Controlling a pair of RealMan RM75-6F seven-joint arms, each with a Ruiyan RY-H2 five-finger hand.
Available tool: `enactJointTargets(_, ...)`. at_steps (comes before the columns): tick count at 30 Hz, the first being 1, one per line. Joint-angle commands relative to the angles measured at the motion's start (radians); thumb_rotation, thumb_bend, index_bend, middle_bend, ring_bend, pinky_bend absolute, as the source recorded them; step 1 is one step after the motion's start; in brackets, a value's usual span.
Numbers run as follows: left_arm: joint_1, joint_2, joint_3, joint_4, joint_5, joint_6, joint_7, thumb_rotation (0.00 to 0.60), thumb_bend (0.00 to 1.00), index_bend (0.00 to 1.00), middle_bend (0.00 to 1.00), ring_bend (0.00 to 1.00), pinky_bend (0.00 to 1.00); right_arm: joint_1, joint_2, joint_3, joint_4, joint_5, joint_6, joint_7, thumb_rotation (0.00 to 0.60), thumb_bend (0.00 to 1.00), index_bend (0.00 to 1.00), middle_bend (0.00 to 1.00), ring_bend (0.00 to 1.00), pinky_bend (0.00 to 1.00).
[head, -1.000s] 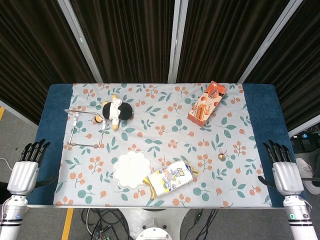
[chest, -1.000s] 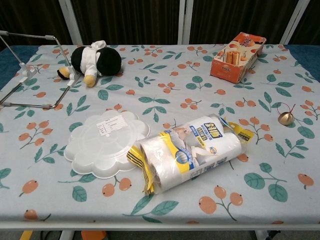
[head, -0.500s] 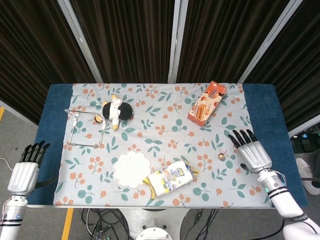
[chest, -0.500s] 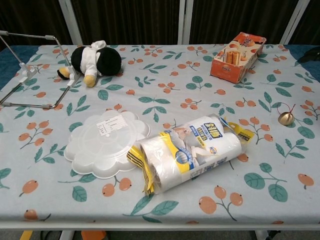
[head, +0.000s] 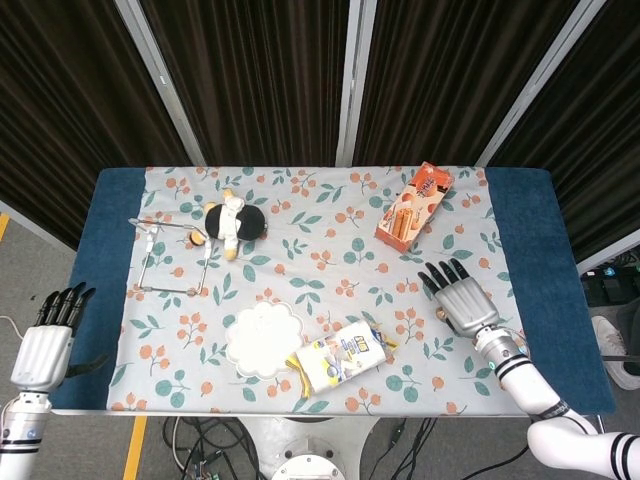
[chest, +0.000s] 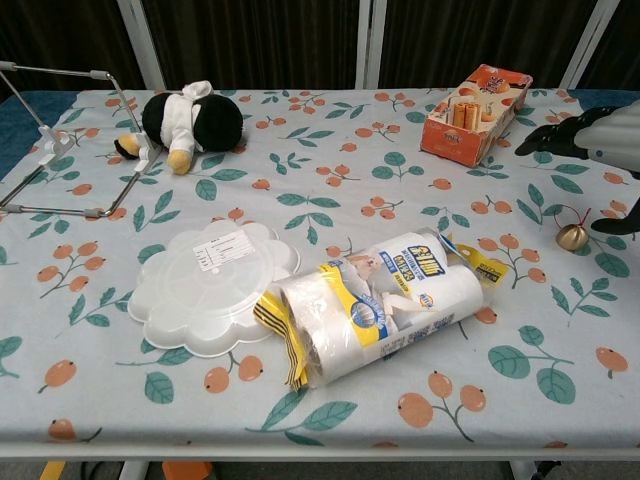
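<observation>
While its fingers spread, the right hand (head: 461, 297) hovers above the small bell (chest: 572, 236).

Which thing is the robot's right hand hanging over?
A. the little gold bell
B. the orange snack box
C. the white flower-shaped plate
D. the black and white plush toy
A. The right hand hovers with fingers spread just above the little gold bell near the table's right edge, not touching it as far as the chest view shows.
</observation>
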Motion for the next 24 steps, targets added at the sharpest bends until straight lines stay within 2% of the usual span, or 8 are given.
enactJointTargets(1,0.001,0.001,0.001,0.004,0.000,0.001,-0.005,0.600,0.02,0.07,0.00,0.00,0.02,0.009,-0.014,-0.013,0.008,0.015,0.003,-0.010,0.600,0.21,0.09,0.00,0.00,0.00)
enactJointTargets(24,0.004,0.003,0.005,0.006,0.001,-0.005,-0.016,0.600,0.02,0.07,0.00,0.00,0.02,0.061,-0.052,-0.067,0.058,0.080,0.027,-0.001,0.600,0.14,0.32,0.00,0.00,0.00)
